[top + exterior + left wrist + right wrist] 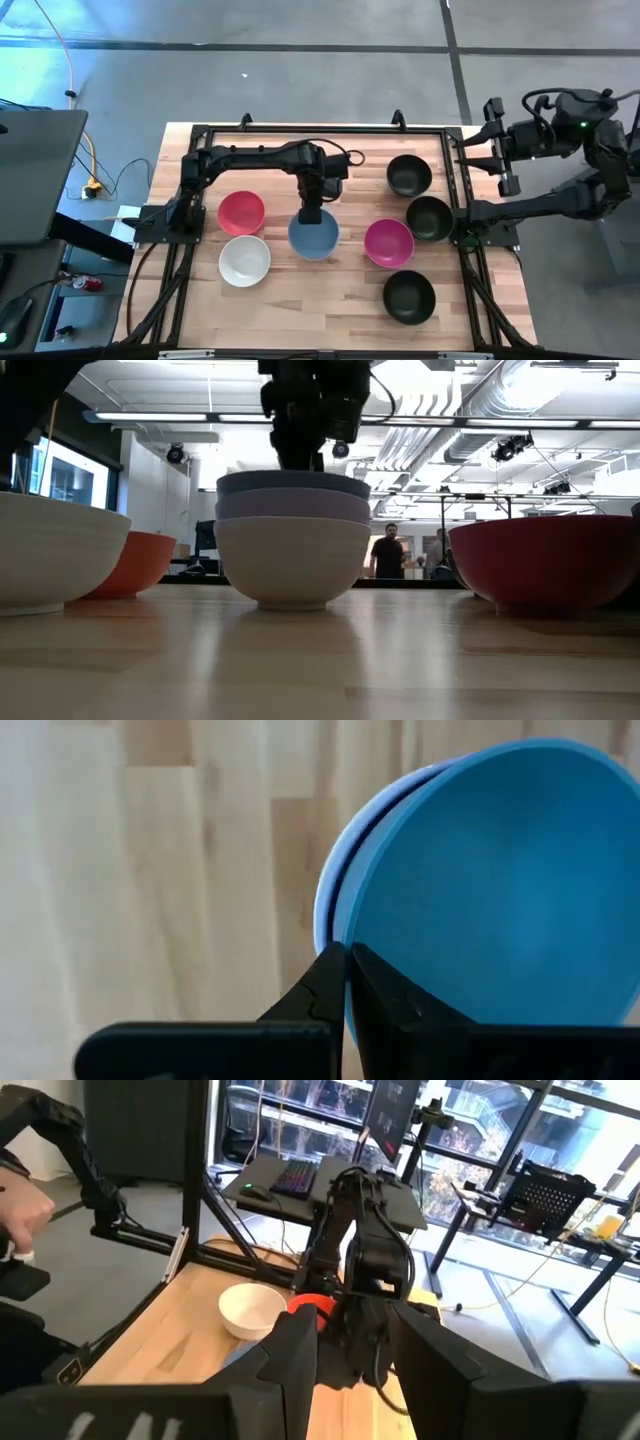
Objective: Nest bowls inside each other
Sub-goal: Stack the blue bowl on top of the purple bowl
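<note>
A blue bowl [313,237] sits on top of a stack in mid-table: it nests in a lavender bowl [292,506], which nests in a white bowl [290,560]. My left gripper [312,214] stands over the stack's far side, pointing down, shut on the blue bowl. Loose on the wood rest a red-pink bowl [241,212], a white bowl [244,260], a magenta bowl [389,242] and three black bowls [409,175] [429,217] [409,296]. My right gripper [470,150] hangs open and high off the table's right edge, holding nothing. My left gripper pinches the blue bowl's rim [352,935] on its far side, one finger [318,988] outside the wall and one inside. The fingers come from above, pointing down. The bowl sits upright and about level in the lavender bowl [328,890] beneath it.
A black frame rail [320,130] runs around the table top. Bare wood lies along the near edge between the white and black bowls. People stand in the room beyond the table [388,550], and a person's hand [20,1210] shows past the table's near side.
</note>
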